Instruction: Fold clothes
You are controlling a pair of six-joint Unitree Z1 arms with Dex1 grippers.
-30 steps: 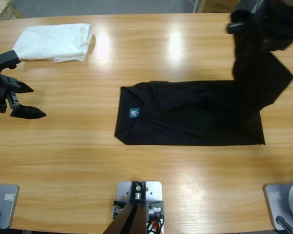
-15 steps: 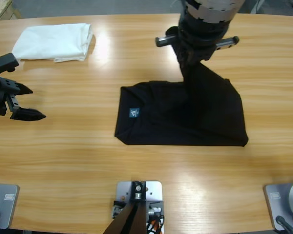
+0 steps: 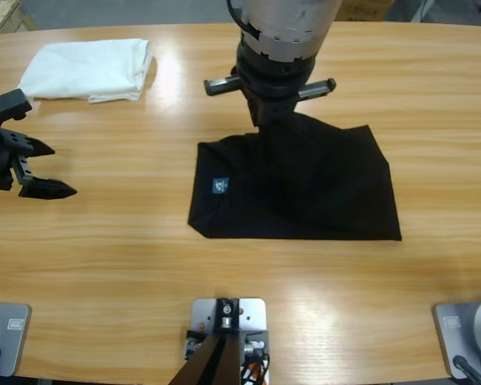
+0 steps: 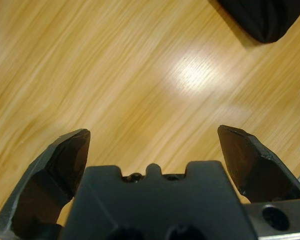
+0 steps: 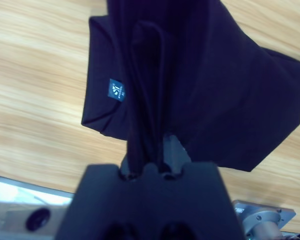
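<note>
High view: the black polo shirt (image 3: 297,188) lies near the middle of the wooden counter (image 3: 128,265), partly folded into a rough rectangle. Its small blue neck label (image 3: 219,186) faces up at the end of the shirt nearest the left claw. One fold of the fabric rises from the shirt's far edge to the right claw (image 3: 266,120), which hangs directly above that edge, toward the far side of the counter. The right arm's large silver body enters from the top of the picture, close under the camera.

Right wrist view: the right claw (image 5: 150,160) is clenched on a gathered ridge of the shirt (image 5: 205,85). The pinched fabric runs in narrow pleats from the jaws down to the rest of the garment, which is spread on the counter (image 5: 35,100) below. The blue label (image 5: 116,90) shows beside the pleats.

High view: the left claw (image 3: 44,168) sits at one end of the counter, well apart from the shirt, with bare wood between them. Its two black jaws are spread wide and grasp nothing.

Left wrist view: the left claw (image 4: 155,150) confirms the released state; only counter surface (image 4: 115,65) shows between the jaws. A rounded edge of the shirt (image 4: 265,17) appears at the picture's upper corner.

A folded white garment (image 3: 88,70) rests at the counter's far corner on the left claw's end, separate from both claws.
</note>
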